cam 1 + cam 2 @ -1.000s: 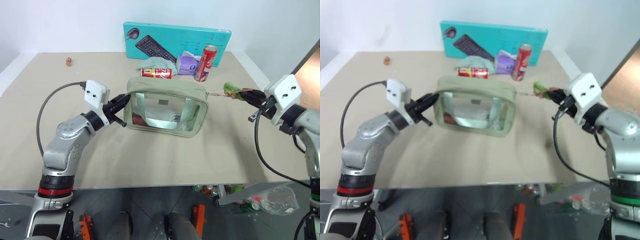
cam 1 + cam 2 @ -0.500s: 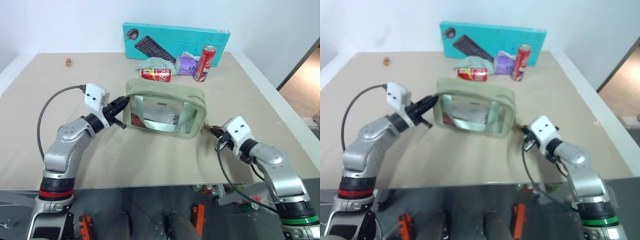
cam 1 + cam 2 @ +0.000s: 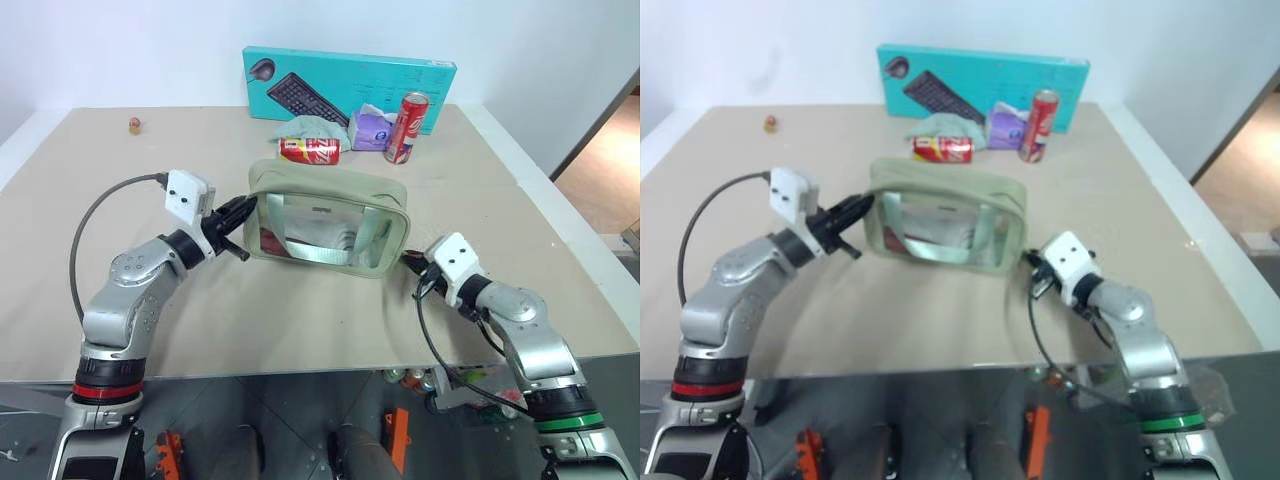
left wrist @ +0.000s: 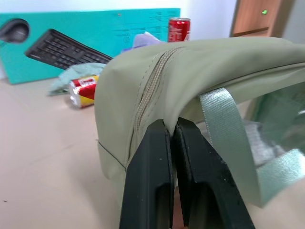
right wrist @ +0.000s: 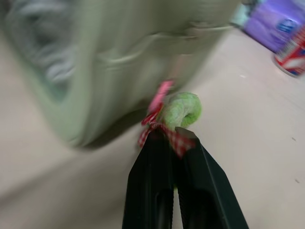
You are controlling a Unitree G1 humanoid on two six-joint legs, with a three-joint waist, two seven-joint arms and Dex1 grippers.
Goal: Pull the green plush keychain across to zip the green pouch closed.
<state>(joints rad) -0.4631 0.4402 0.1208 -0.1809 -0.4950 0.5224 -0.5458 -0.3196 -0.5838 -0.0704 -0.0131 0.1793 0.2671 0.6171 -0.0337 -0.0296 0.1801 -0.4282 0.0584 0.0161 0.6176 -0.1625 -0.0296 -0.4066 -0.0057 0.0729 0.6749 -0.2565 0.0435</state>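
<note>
Pinching the green plush keychain [image 5: 181,110], the right claw [image 5: 177,138] is seen beside the green pouch [image 3: 330,190].
The pouch's opposite end is clamped by the left claw [image 4: 172,131].

- Green pouch [image 3: 330,195]: pale sage fabric
- Green plush keychain [image 5: 181,110]: lime, with red-and-white checked ribbon
- Keyboard box [image 3: 350,85]: teal
- Upright can [image 3: 405,127]: red

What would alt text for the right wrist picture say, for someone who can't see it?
The robot's right hand pinches a red-checked ribbon tied to the green plush keychain, which hangs beside a corner of the green pouch on a beige table. A purple tissue pack lies beyond.
</note>
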